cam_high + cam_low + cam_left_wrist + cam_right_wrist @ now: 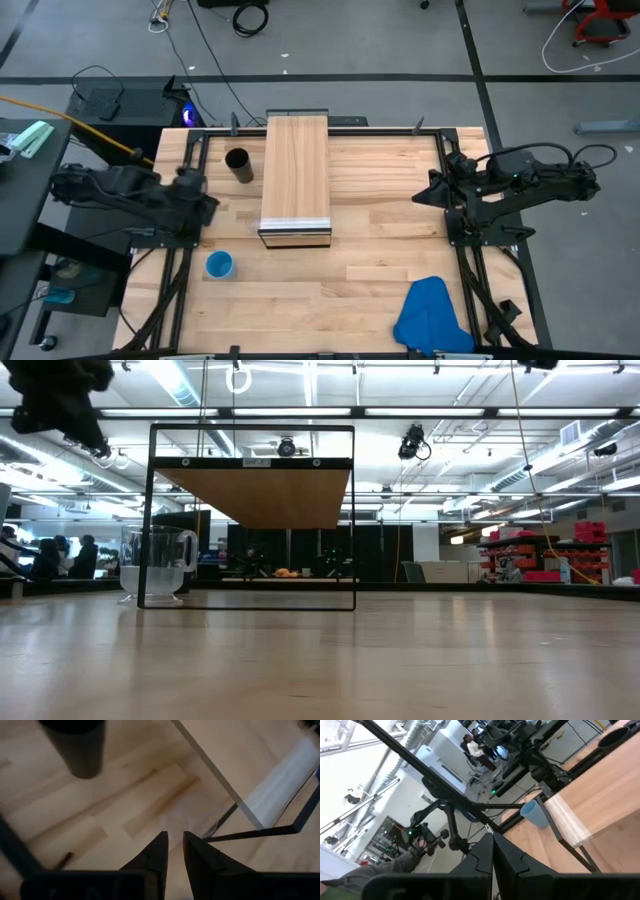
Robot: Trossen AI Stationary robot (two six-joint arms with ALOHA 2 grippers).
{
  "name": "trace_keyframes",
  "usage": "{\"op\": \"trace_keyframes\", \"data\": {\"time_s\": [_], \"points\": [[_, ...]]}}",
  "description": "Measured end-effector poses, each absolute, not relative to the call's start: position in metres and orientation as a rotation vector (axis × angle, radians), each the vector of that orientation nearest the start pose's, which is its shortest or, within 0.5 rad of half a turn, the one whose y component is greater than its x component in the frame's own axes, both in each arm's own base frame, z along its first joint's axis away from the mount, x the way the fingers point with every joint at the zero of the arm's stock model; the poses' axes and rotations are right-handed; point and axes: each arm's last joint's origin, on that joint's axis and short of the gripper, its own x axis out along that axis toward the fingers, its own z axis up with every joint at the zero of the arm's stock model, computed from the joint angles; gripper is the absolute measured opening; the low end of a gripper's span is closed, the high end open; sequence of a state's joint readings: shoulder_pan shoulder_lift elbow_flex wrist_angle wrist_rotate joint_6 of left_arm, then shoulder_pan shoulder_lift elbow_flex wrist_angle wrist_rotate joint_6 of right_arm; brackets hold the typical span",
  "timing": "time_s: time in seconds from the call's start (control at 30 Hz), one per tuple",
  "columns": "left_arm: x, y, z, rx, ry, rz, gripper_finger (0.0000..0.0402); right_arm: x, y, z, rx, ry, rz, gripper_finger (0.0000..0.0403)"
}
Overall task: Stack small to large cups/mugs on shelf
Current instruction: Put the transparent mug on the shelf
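Tabletop (380, 250), slatted wood, fills the low view's foreground and carries everything else.

Shelf (296, 170): long board on a black frame, at centre of the high view. It is bare; no cup is on it yet.

Arms: the left gripper (208, 205) hangs at centre left of the high view, between the two cups on that side. In its wrist view its fingers (159, 851) stand a narrow slit apart and hold nothing. The right gripper (425, 195) waits at centre right, its fingers pressed together and empty.

Cloth (432, 315): blue, lower right, well clear of the work.

Black cup (238, 165): upright, just left of the shelf.

Blue cup (219, 265): upright, lower left, apart from the shelf.

Mug (157, 563): clear glass, at the left of the low view, against the frame's left leg. Its place in the high view cannot be made out.

Step in hand, as judged: the left arm is lining up on its first cup, probably the clear mug ahead of it. The next move calls for wider fingers and a descent around that mug's wall. The frame's legs crowd any reach for the mug, and the board's edge lies close beside the black cup.
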State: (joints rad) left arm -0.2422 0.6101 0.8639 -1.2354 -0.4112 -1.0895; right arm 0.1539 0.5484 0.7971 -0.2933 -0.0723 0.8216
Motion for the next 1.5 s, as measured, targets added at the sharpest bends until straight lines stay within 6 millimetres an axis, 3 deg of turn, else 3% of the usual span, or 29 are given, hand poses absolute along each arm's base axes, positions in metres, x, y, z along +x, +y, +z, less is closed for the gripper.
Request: {"op": "trace_keyframes", "data": {"time_s": [0.37, 0.6, 1.5], "points": [[0.124, -0.001, 0.264, -0.795, 0.838, 0.716, 0.0087, 0.112, 0.02, 0.354, 0.833, 0.152, 0.187, 0.0016], [0.151, 0.008, 0.25, -0.839, 0.929, 0.642, 0.0091, 0.113, 0.02, 0.353, 0.831, 0.156, 0.185, 0.0016], [0.187, 0.016, 0.219, -0.828, 1.11, 0.659, 0.0122, 0.112, 0.02, 0.349, 0.827, 0.195, 0.168, 0.0016]]}}
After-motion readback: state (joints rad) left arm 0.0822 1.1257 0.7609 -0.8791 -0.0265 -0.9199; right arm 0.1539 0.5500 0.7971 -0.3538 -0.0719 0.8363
